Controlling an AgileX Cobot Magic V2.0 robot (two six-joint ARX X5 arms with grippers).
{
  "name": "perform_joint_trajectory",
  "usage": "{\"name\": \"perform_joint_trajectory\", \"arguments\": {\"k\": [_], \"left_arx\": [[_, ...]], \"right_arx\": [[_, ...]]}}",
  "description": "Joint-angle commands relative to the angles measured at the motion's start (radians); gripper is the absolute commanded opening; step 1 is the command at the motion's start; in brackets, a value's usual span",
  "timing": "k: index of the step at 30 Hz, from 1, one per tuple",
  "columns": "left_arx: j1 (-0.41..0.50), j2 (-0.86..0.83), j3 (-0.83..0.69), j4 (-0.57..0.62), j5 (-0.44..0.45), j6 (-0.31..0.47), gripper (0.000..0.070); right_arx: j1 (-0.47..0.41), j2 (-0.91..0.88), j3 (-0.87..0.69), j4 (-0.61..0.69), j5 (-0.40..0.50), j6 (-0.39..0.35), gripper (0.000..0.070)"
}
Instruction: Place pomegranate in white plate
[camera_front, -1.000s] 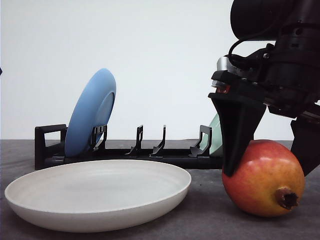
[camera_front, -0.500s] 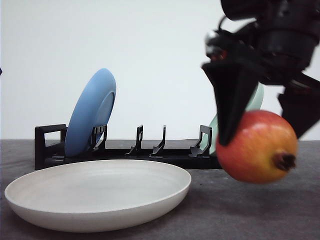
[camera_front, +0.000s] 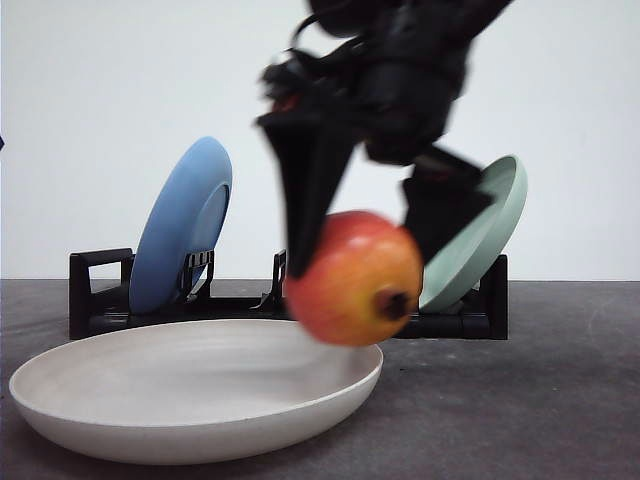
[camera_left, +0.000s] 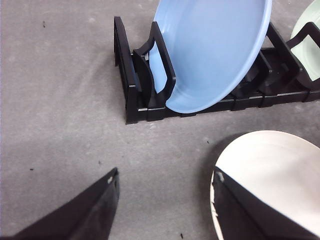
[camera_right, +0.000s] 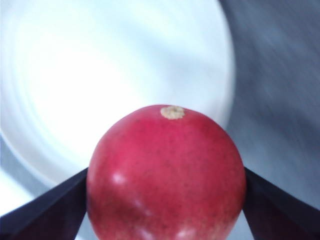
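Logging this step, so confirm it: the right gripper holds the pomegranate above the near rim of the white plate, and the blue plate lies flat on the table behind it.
One detail is wrong. The blue plate does not lie flat; the front view shows it standing on edge in the black dish rack. The rest holds: the right gripper holds the pomegranate above the white plate at its rim.

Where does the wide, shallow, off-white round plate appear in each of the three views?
Front view: the off-white round plate lies at lower left, before the black rack.
Left wrist view: its edge shows at lower right.
Right wrist view: it spreads behind the red pomegranate.
Shared landmark: the blue plate, in the front and left wrist views.
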Motion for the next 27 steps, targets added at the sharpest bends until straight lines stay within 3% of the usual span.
{"name": "perform_joint_trajectory", "arguments": {"k": [1,17,24,27], "left_arx": [[-0.001,0.003,0.011,0.011,-0.001,0.007,0.0353],[0.000,0.004,0.011,0.011,-0.003,0.007,0.0353],[0.000,0.004,0.011,0.011,-0.003,0.008,0.0353],[0.000,0.004,0.011,0.011,-0.003,0.008,0.0353]], "right_arx": [[0.027,0.047,0.038,0.019,0.001,-0.028,0.0502],[0.102,0.135,0.055,0.157,0.002,-0.034,0.0505],[0.112,0.135,0.055,0.164,0.002,-0.035,0.0592],[0.111,0.131,0.055,0.164,0.002,-0.040,0.0667]]}}
